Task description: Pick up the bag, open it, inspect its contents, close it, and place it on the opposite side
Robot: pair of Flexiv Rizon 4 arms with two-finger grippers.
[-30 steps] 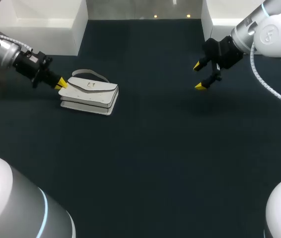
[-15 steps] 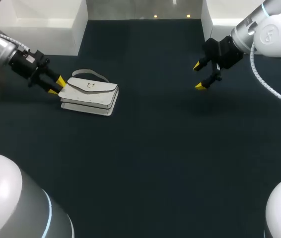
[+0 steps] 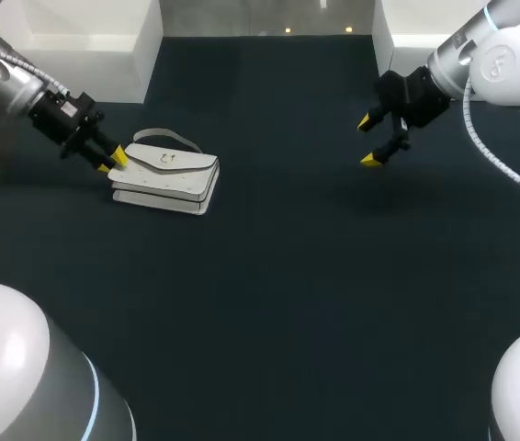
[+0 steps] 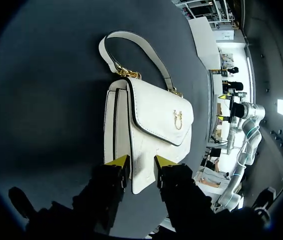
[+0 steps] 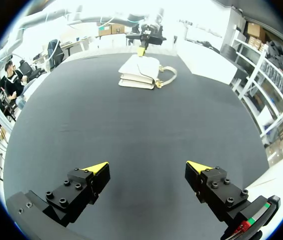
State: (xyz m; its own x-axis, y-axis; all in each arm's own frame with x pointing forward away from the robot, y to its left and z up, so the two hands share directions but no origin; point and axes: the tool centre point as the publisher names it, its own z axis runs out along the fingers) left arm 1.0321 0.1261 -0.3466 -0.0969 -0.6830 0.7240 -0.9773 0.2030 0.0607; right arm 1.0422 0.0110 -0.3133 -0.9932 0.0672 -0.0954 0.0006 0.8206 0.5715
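From above, the white bag (image 3: pixel 164 176) lies flat on the dark counter (image 3: pixel 269 294), on the left side towards the far edge, flap up and its strap (image 3: pixel 170 138) curled on the far side. The left arm comes in from the left, and the left claw (image 3: pixel 111 161) is at the bag's near-left end, its two yellow tips close together on either side of that end. The right arm comes in from the right, and the right claw (image 3: pixel 367 141) hangs above the counter, well apart from the bag, with its tips spread. In the left wrist view the left claw (image 4: pixel 141 162) pinches the bag (image 4: pixel 146 120): one yellow tip rests on the side with the dark seams, the other on the flap face, with the bag's corner running down between them. A gold clasp (image 4: pixel 178 118) sits on the flap, and the strap (image 4: pixel 131 44) loops out ahead, fixed by gold links. In the right wrist view the right claw (image 5: pixel 147 167) is wide apart with only bare counter (image 5: pixel 131 130) between its tips. The bag (image 5: pixel 141 71) lies far ahead of it, and the left claw (image 5: pixel 142 50) sits at the bag's far end.
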